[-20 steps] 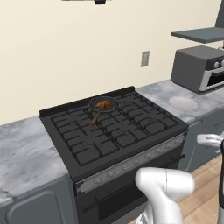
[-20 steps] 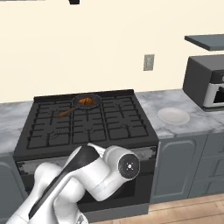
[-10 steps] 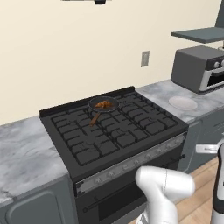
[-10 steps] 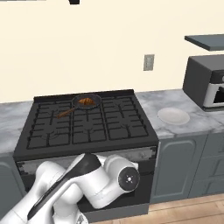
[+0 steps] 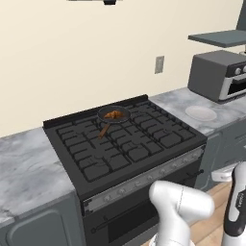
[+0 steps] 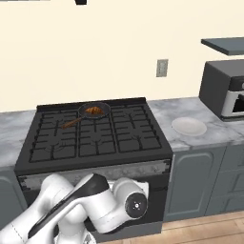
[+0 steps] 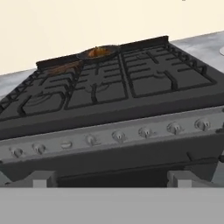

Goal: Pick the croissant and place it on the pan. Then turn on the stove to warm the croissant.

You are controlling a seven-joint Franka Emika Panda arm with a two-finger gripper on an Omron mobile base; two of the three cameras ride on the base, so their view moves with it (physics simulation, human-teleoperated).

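Knob-turning is judged to be the step in hand, since the croissant is already seen lying in the pan, which sits on a burner at the back edge of the stove, at its middle. In the hand view the pincer is held low before the silver front strip, its tips spread wide and pinching nothing. The knobs are lined up just ahead; the one serving the pan's burner should be chosen, approached squarely, closed on firmly and twisted without slipping. Which knob that is cannot be told. Compared with a second ago, the arm's elbow has been swung lower in front of the oven door, while pan, croissant and the white plate on the tabletop are unmoved.
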